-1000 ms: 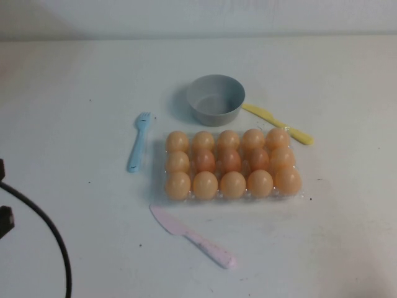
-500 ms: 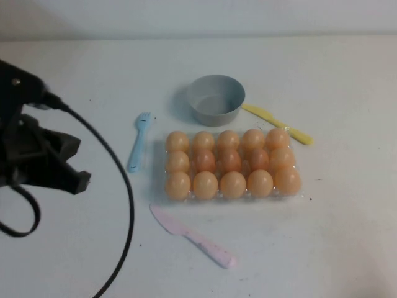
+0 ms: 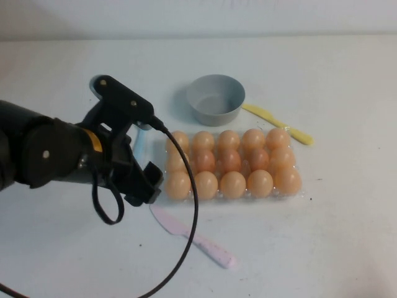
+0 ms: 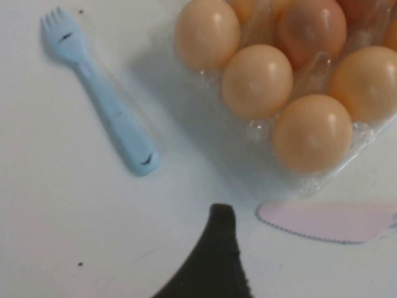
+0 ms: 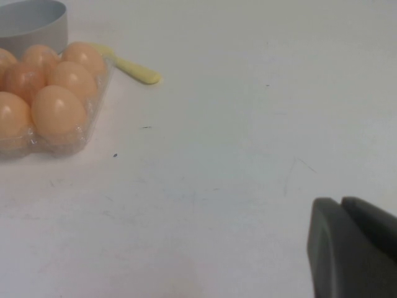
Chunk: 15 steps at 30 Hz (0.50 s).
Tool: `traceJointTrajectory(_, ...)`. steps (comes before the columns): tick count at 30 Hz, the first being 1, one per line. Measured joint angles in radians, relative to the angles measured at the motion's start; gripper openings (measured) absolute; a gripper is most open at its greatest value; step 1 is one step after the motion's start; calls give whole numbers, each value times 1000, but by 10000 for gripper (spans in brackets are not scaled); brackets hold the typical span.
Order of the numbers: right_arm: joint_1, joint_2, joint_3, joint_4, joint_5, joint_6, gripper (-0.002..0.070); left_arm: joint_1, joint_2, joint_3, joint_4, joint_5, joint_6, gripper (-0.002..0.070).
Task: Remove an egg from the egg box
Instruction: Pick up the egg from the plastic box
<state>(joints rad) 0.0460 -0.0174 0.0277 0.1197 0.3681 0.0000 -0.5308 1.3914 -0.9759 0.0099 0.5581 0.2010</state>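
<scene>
The clear plastic egg box [image 3: 302, 194] sits mid-table, full of light orange eggs in three rows. Its front-left corner egg [image 3: 178, 185] also shows in the left wrist view [image 4: 312, 132], inside the box's clear rim [image 4: 310, 184]. My left gripper [image 3: 144, 186] hovers just left of that corner, above the table between the fork and the knife. It is open and empty; one black finger [image 4: 218, 248] shows. My right gripper [image 5: 340, 205] is shut and empty, low over bare table to the right of the box [image 5: 93, 124], and is out of the high view.
A round grey bowl [image 3: 216, 99] stands behind the box. A blue fork [image 4: 99, 93] lies left of the box, partly under my left arm. A pink knife [image 3: 198, 239] lies in front of it and a yellow knife [image 3: 279, 124] at the back right.
My left arm has swung in from the left edge towards the box's front-left corner and now covers part of the blue fork. The eggs and the box have not moved.
</scene>
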Motion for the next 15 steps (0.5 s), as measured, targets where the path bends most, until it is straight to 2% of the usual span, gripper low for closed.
traceJointTrajectory(2,0,0,0,0,0,0,-20,-19,22,0,4,-16,-16,624)
traceJointTrajectory(4,0,0,0,0,0,0,-20,-35,39,-2,4,-37,-28,651)
traceJointTrajectory(15,0,0,0,0,0,0,-20,-52,184,-28,4,-95,-86,648)
